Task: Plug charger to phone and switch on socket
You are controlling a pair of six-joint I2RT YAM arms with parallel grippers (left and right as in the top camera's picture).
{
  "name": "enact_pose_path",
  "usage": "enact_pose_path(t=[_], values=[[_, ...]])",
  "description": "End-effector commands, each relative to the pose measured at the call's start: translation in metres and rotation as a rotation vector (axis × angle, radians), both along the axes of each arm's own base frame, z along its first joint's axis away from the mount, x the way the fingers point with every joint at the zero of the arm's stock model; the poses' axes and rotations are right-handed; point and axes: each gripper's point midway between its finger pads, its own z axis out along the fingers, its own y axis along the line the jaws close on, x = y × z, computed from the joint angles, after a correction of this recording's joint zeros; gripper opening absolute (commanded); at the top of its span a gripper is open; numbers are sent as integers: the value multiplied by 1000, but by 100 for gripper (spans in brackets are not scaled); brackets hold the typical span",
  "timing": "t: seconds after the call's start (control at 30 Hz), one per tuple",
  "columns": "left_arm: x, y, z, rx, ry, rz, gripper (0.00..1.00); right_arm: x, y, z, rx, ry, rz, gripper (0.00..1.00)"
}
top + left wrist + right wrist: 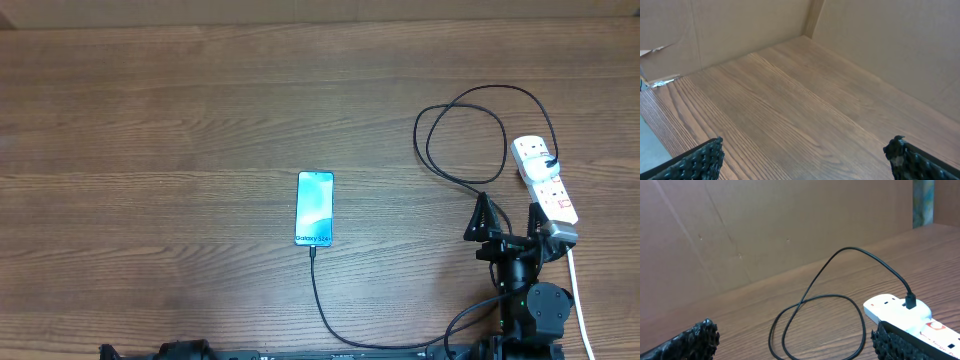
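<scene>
The phone [314, 208] lies flat mid-table, its blue screen up. The thin black charger cable [322, 300] meets the phone's bottom edge, runs toward the front edge and makes a loop [460, 130] at the right. Its black plug [910, 301] sits in a white charger on the white socket strip [545, 180]. The strip also shows in the right wrist view [897, 309]. My right gripper [508, 212] is open and empty, with its right finger over the strip's near part and the loop [815, 325] beyond the fingers [797, 342]. My left gripper [805, 155] is open and empty over bare wood.
The strip's white lead [578, 300] runs to the front edge beside the right arm base [535, 305]. Brown cardboard walls [765, 230] stand along the table's far sides. The table's left edge [652, 125] shows in the left wrist view.
</scene>
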Motion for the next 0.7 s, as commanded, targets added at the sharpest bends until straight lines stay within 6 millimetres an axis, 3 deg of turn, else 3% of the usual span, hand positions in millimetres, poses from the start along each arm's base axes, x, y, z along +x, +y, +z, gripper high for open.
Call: enact_pose_path(t=[0.0, 0.37, 0.53, 0.67], values=[[-3, 0, 0, -1, -20, 7, 100, 0, 2, -3, -8, 1, 9, 100], [-3, 0, 0, -2, -20, 6, 100, 0, 2, -3, -8, 1, 9, 100], [26, -12, -4, -148, -96, -73, 100, 0, 2, -3, -8, 1, 9, 100], [70, -13, -20, -155, -85, -94, 100, 0, 2, -3, -8, 1, 9, 100]])
